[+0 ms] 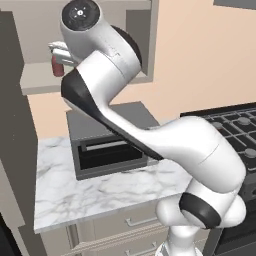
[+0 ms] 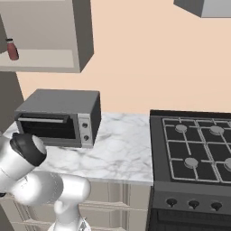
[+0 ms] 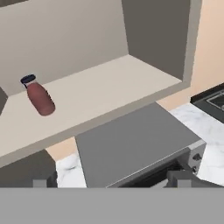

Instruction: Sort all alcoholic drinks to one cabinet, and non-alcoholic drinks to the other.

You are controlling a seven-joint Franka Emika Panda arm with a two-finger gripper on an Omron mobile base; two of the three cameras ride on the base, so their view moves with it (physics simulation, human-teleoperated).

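Standing on the pale shelf of the open wall cabinet (image 3: 144, 48), near its left end, the small purple-pink container (image 3: 40, 99) with a dark blue top looks tilted in the hand view — upright at the far left shelf edge in the right base view (image 2: 12, 50). Left base view half hides it (image 1: 57, 66) behind the raised arm, just beside the gripper (image 1: 59, 51). Fingertips (image 3: 43, 181) stand wide apart, holding nothing, clear of the container. Below the shelf sits a grey toaster oven (image 2: 58, 118) on the marble counter (image 2: 122, 153); right base view adds the gas stove (image 2: 194, 149) at the counter's right edge. Arm folds up from lower right, elbow bent, hand level with the shelf.
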